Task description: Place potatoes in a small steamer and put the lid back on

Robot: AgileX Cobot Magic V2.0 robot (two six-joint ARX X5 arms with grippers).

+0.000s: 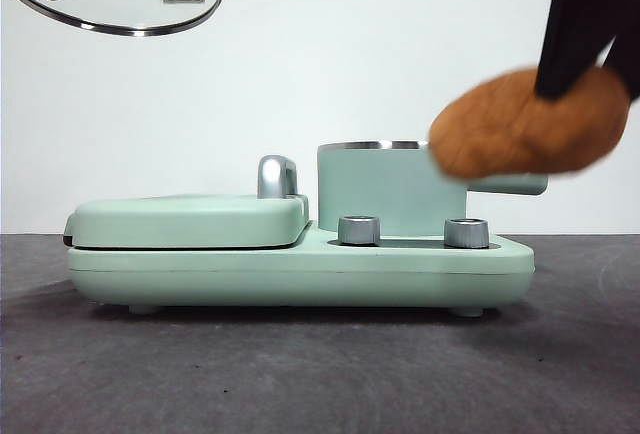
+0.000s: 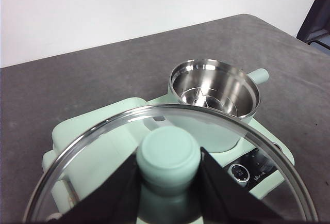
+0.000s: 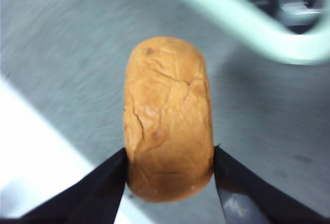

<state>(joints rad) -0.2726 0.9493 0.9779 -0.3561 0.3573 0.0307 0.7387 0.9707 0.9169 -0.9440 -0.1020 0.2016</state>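
Currently carrying potato [image 1: 528, 122] clamped in right gripper [image 3: 169, 170], level with pot [image 1: 390, 189] rim, just beside its handle side, not yet over the opening. Keeping lid [image 2: 170, 162] raised by knob in left gripper [image 2: 169, 180], leaving pot mouth free.

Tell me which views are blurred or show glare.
Front view: the orange-brown crusty potato is smeared by motion; the rest is sharp. Right wrist view: the potato is fairly clear, the background streaked. Left wrist view: sharp, with bright reflections inside the mint-green steel-rimmed steamer pot and on the clear glass lid's rim.
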